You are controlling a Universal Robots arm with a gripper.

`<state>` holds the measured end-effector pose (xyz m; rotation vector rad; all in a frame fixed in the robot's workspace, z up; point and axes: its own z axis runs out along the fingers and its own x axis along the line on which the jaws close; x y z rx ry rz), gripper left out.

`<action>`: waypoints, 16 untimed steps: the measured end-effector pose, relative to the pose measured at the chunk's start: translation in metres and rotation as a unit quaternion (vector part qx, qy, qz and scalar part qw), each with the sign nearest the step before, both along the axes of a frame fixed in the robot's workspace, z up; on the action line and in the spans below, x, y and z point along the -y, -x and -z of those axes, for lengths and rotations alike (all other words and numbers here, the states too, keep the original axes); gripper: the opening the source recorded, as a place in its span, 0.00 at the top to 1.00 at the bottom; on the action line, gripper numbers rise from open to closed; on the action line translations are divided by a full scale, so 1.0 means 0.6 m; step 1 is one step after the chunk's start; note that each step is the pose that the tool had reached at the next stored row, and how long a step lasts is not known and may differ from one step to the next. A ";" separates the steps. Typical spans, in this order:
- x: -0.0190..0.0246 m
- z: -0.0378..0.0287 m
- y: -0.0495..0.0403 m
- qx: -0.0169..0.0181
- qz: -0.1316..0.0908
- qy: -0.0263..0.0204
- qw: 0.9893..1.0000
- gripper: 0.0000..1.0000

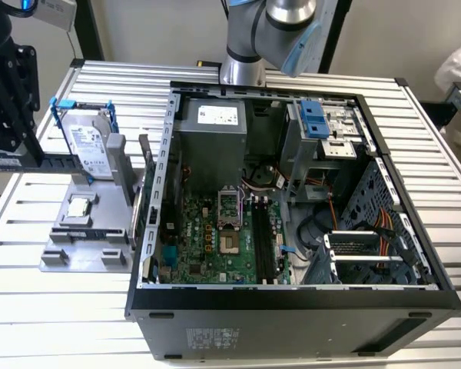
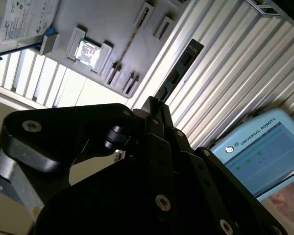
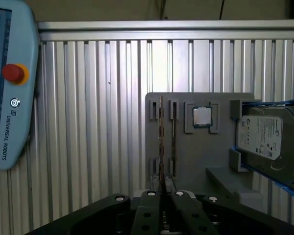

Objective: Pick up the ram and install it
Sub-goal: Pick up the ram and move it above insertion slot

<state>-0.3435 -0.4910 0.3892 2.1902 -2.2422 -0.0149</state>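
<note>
Within hand (image 3: 162,183) | ram (image 3: 160,139) clamped, edge-on in first wrist view | fingers (image 3: 148,198) partly cropped

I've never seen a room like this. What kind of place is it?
Probably a robotics lab or test bench for computer assembly: a robot arm stands by an open desktop computer case on a slatted metal table, with a hard drive and processor chip in a grey holder.
</note>
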 end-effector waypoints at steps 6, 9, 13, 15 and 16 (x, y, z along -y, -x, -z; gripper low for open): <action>0.0000 0.000 -0.013 0.000 0.000 0.000 1.000 1.00; 0.0000 0.000 -0.021 0.000 0.000 0.000 1.000 1.00; 0.0000 0.000 -0.029 0.000 0.000 0.000 1.000 1.00; 0.0000 0.000 -0.031 0.000 0.000 0.000 1.000 1.00; 0.0000 0.000 -0.033 0.000 0.000 0.000 1.000 1.00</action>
